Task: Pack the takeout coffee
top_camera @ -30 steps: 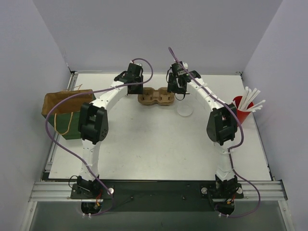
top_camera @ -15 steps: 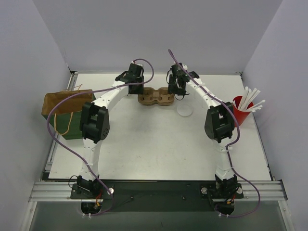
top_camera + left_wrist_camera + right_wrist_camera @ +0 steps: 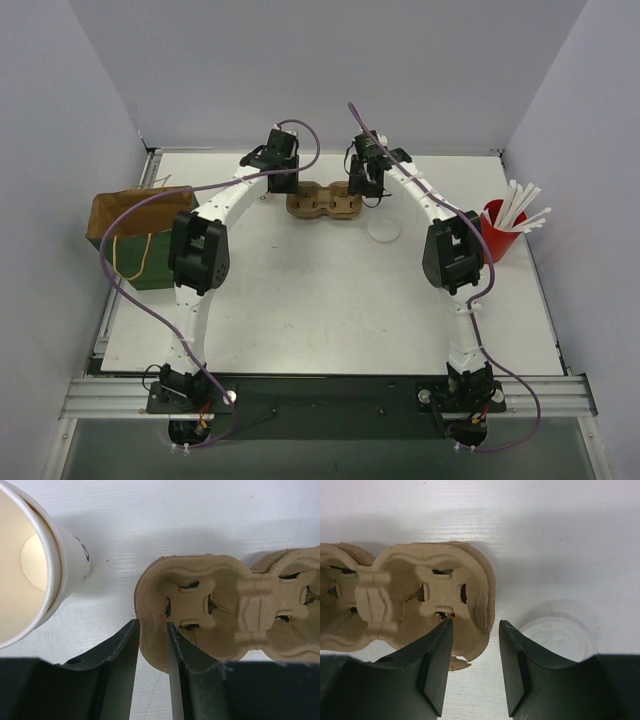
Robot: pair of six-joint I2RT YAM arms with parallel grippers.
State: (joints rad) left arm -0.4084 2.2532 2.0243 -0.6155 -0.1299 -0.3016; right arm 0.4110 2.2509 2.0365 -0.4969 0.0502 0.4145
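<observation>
The brown cup carrier (image 3: pixel 325 200) lies at the back middle of the table, with both pockets bare. My left gripper (image 3: pixel 152 630) straddles its left rim, one finger outside the rim and one inside the pocket. My right gripper (image 3: pixel 476 627) straddles the carrier's (image 3: pixel 420 600) right rim, open, with a sliver of table showing between the rim and the outer finger. A white paper cup (image 3: pixel 35 565), tan inside and without a lid, stands just left of the carrier (image 3: pixel 225 615). A flat whitish lid (image 3: pixel 384 229) lies on the table right of the carrier, and the lid (image 3: pixel 555 637) also shows beside my right gripper's outer finger.
A brown and green paper bag (image 3: pixel 135 235) stands upright at the table's left edge. A red cup of white straws (image 3: pixel 500 230) stands at the right edge, close to my right arm's elbow. Grey walls close in the back and sides.
Both grippers have narrowed a little around the carrier's rims. The right arm's elbow has shifted slightly left. The carrier has not moved.
</observation>
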